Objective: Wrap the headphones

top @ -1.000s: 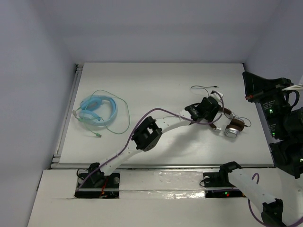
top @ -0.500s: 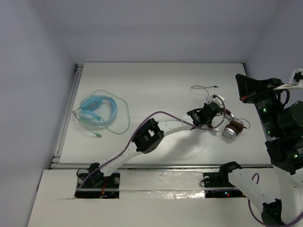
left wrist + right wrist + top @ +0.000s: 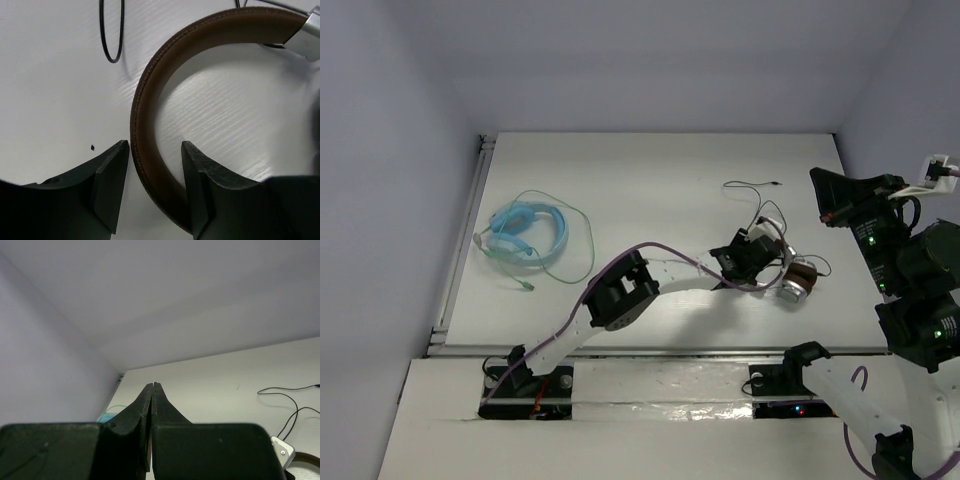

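left gripper (image 3: 155, 146): its fingers (image 3: 111, 185) stand either side of the brown headband (image 3: 200, 30). a clear gap shows on the left side, so i judge it not clamped on the band. the gripper sits low on one leg of the arch, away from the silver ear cup (image 3: 311, 41).

right gripper (image 3: 152, 386): fingers pressed together on nothing. it is raised off the table (image 3: 650, 170) at the right side, pointing in toward the work, well apart from everything.

headphones (image 3: 798, 280): on the right half of the table, under the left wrist, with one cup and its brown pad showing just beyond the gripper. the thin dark cable (image 3: 750, 185) runs loose toward the far side, with a slack loop lying beside the band in the left wrist view. i see no turn of it around the headphones.

light-blue headphones (image 3: 525, 232), with their green lead, lie well apart on the left; not part of this job.

step in hand (judgement): securing and positioning the headphones. winding not yet begun.

next move calls for (judgement): left closes on the band and holds it steady. right opens, comes down and takes the cable near its free far end. the cable is thin and flat on the table, so the pinch needs to be low and accurate. then lay turns around the band without dragging the headphones out of the left grip.
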### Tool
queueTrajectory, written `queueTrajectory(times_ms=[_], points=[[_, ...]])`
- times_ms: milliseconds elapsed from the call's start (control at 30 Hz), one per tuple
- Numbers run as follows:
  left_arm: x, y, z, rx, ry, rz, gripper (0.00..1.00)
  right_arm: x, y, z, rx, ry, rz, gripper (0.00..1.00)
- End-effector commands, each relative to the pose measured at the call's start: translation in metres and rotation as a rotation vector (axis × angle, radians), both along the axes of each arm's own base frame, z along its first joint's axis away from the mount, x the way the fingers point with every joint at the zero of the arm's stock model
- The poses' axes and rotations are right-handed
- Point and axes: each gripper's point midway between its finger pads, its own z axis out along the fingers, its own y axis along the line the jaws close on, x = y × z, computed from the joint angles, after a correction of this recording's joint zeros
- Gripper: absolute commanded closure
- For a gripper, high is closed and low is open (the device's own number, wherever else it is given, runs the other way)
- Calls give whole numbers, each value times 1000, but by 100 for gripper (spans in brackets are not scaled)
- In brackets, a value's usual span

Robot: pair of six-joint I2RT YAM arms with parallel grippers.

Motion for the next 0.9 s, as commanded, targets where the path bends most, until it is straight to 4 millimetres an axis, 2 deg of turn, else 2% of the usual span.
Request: queueTrajectory(times_ms=[0, 100, 233, 333, 367, 400, 467, 567, 600, 667, 700, 767, 800, 867], points=[[4, -8, 14, 12, -8, 3, 54, -1, 2, 3, -8, -19, 15, 100], [8, -14, 4, 44, -13, -11, 51, -3, 3, 3, -3, -24, 20, 100], [13, -18, -8, 52, 5, -17, 54, -3, 5, 2, 1, -20, 34, 100], [19, -15, -17, 43, 32, -11, 70, -2, 5, -1, 0, -16, 34, 100], [20, -15, -18, 38, 27, -7, 83, -2, 5, -2, -3, -13, 34, 100], [18, -12, -18, 34, 30, -3, 90, -3, 5, -2, 0, -14, 31, 100], [19, -9, -8, 15, 18, 15, 100, -3, 4, -4, -1, -13, 28, 100], [14, 1, 32, -67, -9, 23, 100, -2, -2, -9, 3, -7, -4, 100], [8, 14, 59, -102, -18, 26, 100, -2, -2, -10, 5, -11, -7, 100], [3, 19, 98, -208, -41, 23, 100, -1, 0, -12, 4, -13, 3, 100], [-1, 37, 128, -255, -54, 33, 100, -2, 5, -9, 2, -31, 33, 100], [-5, 52, 161, -329, -66, 33, 100, -1, 17, -10, -14, -32, 96, 100], [-7, 73, 186, -376, -76, 45, 100, -1, 23, -8, -20, -42, 128, 100], [-10, 91, 207, -427, -75, 41, 100, 1, 30, -11, -39, -48, 161, 100]])
